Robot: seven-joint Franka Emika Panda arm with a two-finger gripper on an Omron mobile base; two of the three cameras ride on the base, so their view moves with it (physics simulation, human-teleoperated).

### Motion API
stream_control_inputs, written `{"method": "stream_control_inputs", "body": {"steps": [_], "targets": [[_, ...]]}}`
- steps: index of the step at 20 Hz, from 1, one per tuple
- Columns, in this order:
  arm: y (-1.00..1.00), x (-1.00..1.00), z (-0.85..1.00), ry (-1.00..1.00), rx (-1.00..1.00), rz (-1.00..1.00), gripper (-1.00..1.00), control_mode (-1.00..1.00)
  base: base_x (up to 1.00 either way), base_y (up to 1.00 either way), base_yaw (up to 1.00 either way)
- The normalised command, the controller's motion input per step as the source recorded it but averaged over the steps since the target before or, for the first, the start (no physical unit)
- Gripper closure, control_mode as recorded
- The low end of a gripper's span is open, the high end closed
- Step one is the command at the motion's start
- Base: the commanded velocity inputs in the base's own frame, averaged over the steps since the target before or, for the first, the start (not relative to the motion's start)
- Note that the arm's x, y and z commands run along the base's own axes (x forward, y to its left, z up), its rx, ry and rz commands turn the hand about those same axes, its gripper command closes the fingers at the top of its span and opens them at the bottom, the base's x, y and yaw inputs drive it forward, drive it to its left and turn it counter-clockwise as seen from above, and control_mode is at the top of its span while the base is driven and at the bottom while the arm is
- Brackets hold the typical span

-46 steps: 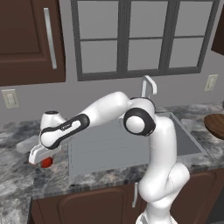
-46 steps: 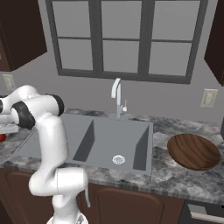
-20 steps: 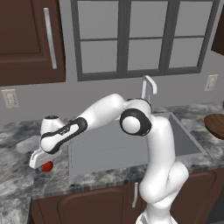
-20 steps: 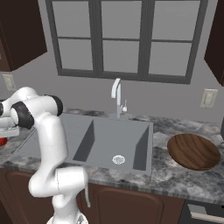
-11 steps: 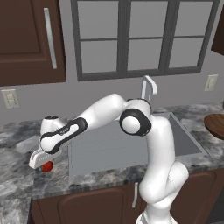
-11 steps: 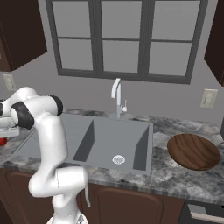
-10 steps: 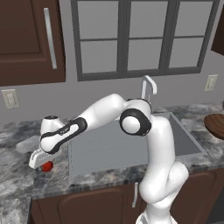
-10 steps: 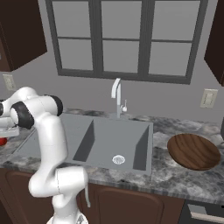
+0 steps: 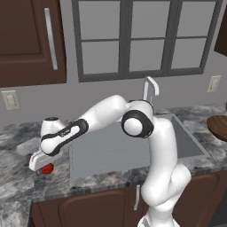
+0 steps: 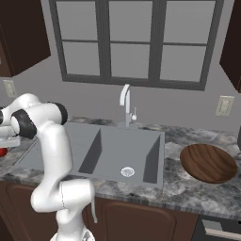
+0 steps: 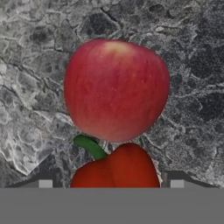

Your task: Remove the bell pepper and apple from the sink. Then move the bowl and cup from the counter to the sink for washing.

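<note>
On counter: apple beside bell pepper; tool wide, straddling pepper.

bell pepper cut off below

Window, cabinets, wall outlets
</note>
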Motion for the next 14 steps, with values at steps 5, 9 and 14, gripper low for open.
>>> {"method": "stream_control_inputs", "body": {"steps": [5, 9, 14], "targets": [[-0.15, -0.08, 0.03, 0.0, 0.01, 0.0, -1.0, -1.0, 0.0, 0.0, 0.0], [-0.17, -0.09, 0.08, 0.0, 0.02, 0.0, -1.0, -1.0, 0.0, 0.0, 0.0], [-0.2, -0.07, 0.17, 0.0, 0.06, 0.0, -1.0, -1.0, 0.0, 0.0, 0.0]]}}
